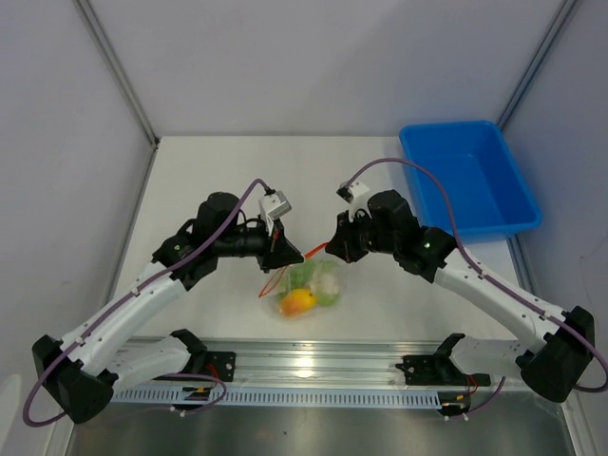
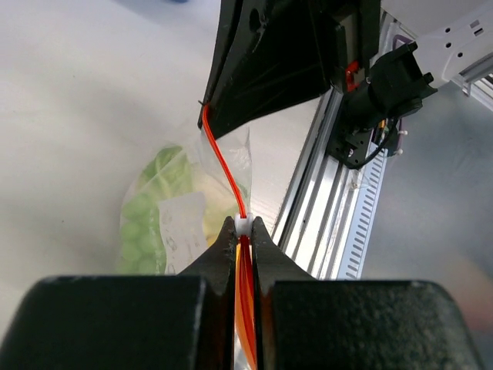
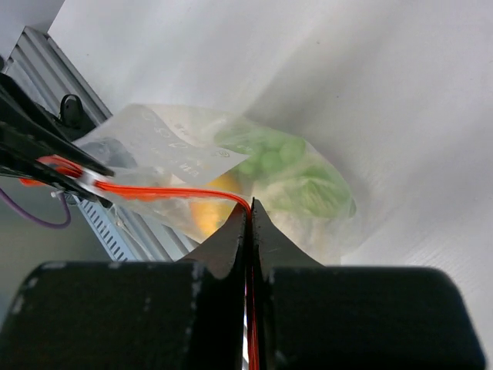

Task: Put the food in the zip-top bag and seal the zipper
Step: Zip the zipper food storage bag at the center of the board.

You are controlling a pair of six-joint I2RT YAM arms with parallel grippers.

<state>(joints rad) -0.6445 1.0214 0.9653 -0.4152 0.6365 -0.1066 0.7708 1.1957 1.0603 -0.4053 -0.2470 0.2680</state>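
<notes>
Lab robot cell: white table (image 1: 228,171), alu rail (image 1: 313,363), grey enclosure walls (image 1: 313,57).

One bag (image 1: 313,285), three food items (image 1: 297,302), one tray (image 1: 465,185)

White table (image 1: 209,176), blue tray (image 1: 446,127) at its far right corner, zip-top bag (image 1: 328,283) near its middle.

Both arms are reaching inward, elbows bending outward. Left hand (image 2: 243,225) and right hand (image 3: 249,206) are facing each other, each clamping tight on the zipper (image 2: 223,173).
</notes>
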